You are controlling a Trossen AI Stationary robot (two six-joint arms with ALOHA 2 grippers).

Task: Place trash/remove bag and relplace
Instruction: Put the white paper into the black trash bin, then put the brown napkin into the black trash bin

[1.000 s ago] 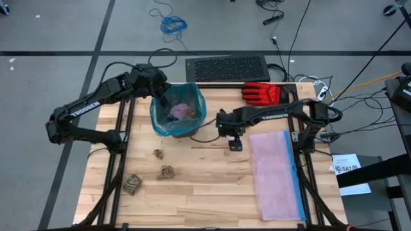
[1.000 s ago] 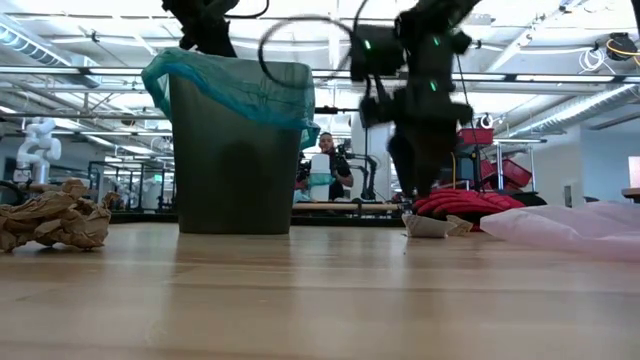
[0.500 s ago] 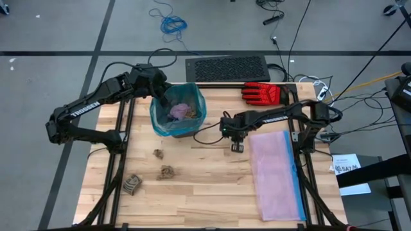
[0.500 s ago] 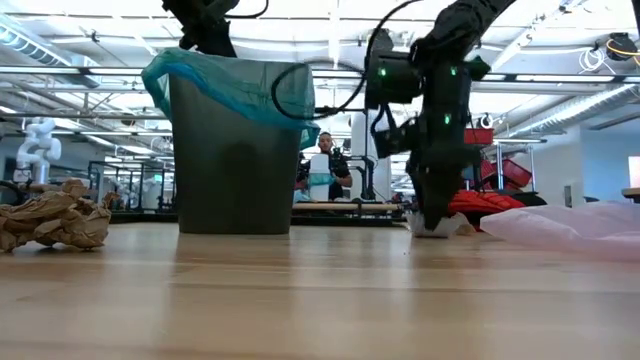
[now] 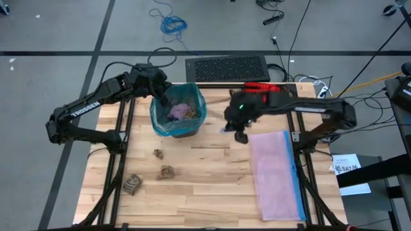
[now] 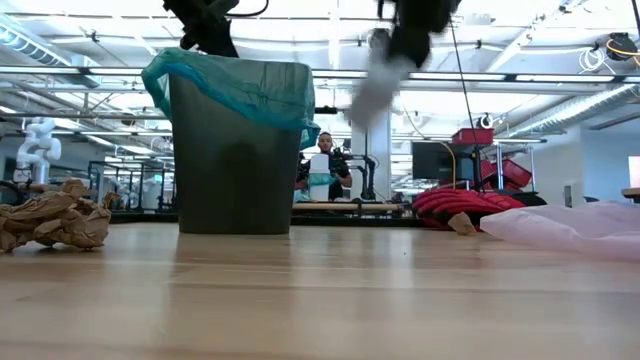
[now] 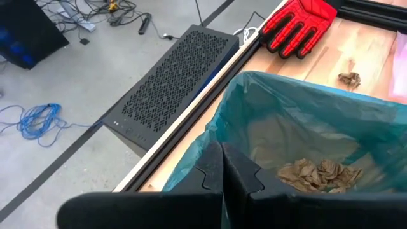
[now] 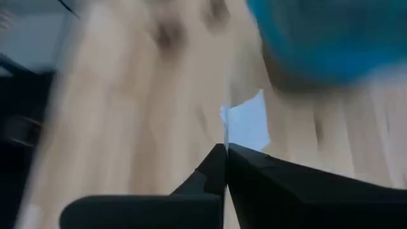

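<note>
The right hand [image 5: 239,133] pinches a white scrap [image 8: 248,121], lifted. Next job, I think: carry it toward nine o'clock and drop it into the bag [image 5: 178,109].

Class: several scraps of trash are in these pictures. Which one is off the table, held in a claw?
The white piece, pinched in the right claw and lifted clear. The brown paper wads lie on the table; the purple crumple sits in the bag.
</note>
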